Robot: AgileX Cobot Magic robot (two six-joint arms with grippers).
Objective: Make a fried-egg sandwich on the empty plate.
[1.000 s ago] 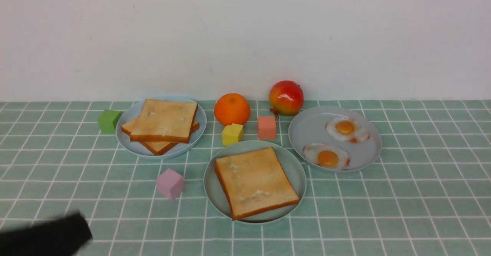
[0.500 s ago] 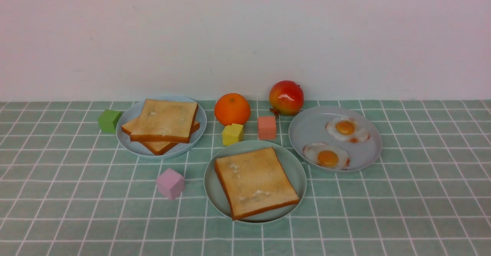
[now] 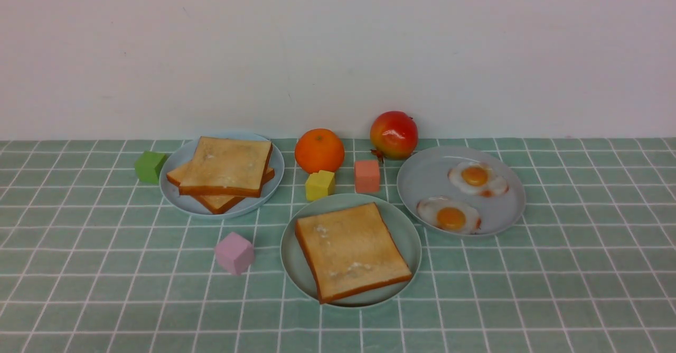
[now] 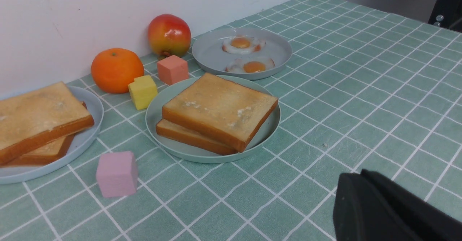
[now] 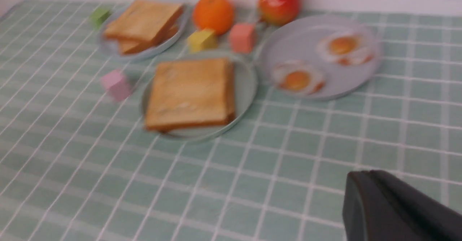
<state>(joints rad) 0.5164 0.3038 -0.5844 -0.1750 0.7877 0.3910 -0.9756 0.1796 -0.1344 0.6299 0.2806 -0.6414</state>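
The fried-egg sandwich point(image 3: 351, 250) is two tan toast slices stacked on the pale mint-green plate point(image 3: 407, 226) at the middle of the table. The left wrist view shows both slices point(image 4: 220, 107) on that plate point(image 4: 267, 128). No fried egg shows between them. The right wrist view, which is blurred, shows the sandwich point(image 5: 189, 93) too. My left gripper point(image 4: 361, 174) is shut and empty, well above the cloth, well short of the plate. Likewise shut and empty, my right gripper point(image 5: 364, 173) hangs over bare cloth. Neither gripper appears in the front view.
A grey-blue plate point(image 3: 174, 194) at the left holds two toast slices point(image 3: 224, 173). Another grey plate point(image 3: 422, 184) at the right holds two brown-rimmed eggs point(image 3: 449, 216). An orange point(image 3: 319, 150), a red fruit point(image 3: 394, 134) and green point(image 3: 150, 166), yellow point(image 3: 319, 185), salmon point(image 3: 367, 176) and pink point(image 3: 234, 252) cubes stand around.
The dark left arm that showed at the front view's lower left corner a second ago has drawn back out of that view. Nothing on the table moved.
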